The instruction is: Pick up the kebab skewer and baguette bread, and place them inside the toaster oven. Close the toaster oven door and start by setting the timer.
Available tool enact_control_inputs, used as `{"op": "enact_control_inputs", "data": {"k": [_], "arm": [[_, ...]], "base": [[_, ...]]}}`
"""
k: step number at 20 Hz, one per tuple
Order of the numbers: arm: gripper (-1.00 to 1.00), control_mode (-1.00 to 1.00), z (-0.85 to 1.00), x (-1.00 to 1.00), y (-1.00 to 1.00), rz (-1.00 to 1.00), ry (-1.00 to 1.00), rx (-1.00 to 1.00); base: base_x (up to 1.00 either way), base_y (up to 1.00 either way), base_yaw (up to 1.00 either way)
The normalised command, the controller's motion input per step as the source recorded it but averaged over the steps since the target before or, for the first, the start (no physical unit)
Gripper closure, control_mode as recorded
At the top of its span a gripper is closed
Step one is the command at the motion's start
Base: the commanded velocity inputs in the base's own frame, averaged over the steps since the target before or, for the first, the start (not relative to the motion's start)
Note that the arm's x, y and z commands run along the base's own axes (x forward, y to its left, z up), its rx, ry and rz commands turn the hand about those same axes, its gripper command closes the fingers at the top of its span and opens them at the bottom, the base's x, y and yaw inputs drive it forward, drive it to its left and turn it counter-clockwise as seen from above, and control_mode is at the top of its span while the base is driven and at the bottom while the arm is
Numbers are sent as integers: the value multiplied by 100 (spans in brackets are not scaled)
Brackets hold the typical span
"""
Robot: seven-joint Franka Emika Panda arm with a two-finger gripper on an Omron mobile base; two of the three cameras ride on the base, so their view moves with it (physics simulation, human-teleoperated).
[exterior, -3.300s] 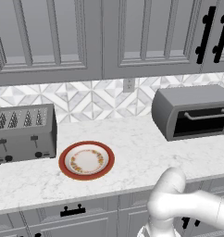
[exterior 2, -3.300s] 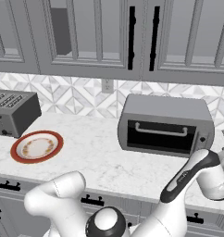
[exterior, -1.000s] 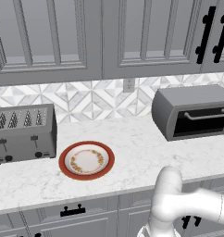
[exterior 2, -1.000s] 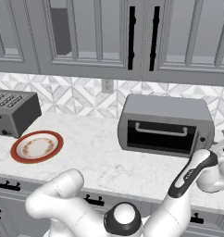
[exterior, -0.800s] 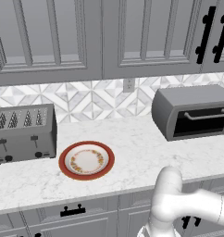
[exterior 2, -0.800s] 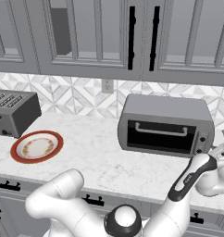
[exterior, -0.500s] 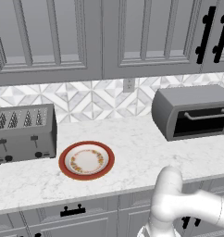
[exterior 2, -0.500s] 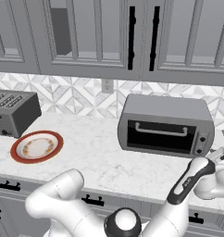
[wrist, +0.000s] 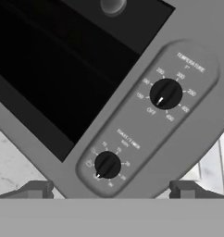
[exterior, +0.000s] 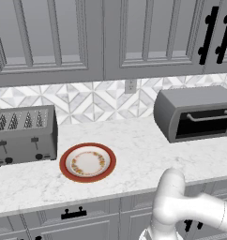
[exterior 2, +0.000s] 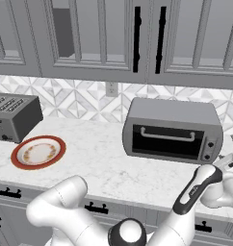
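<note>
While the fingers [wrist: 40,189] stand spread wide and bare, they flank the lower timer knob [wrist: 107,165] | temperature knob [wrist: 165,93] above it | toaster oven door [exterior 2: 167,140] shut | toaster oven [exterior: 196,113] on counter [exterior: 134,150] right of plate [exterior: 87,162] | toaster [exterior: 24,134] at far left

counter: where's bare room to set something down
Bare counter lies between the plate and the toaster oven, and along the front edge. It is tighter where the plate sits close by the toaster.
</note>
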Motion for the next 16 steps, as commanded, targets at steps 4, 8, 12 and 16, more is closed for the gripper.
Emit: {"op": "enact_control_inputs", "data": {"k": [4, 8, 12, 16], "arm": [[-100, -100, -3, 0, 0, -2, -1, 0], [-100, -100, -9, 0, 0, -2, -1, 0], [-100, -100, -12, 2, 0, -2, -3, 0], [-100, -100, -12, 12, 26, -5, -1, 5]], "base": [[0, 0, 0], [0, 0, 0], [0, 0, 0], [0, 0, 0]]}}
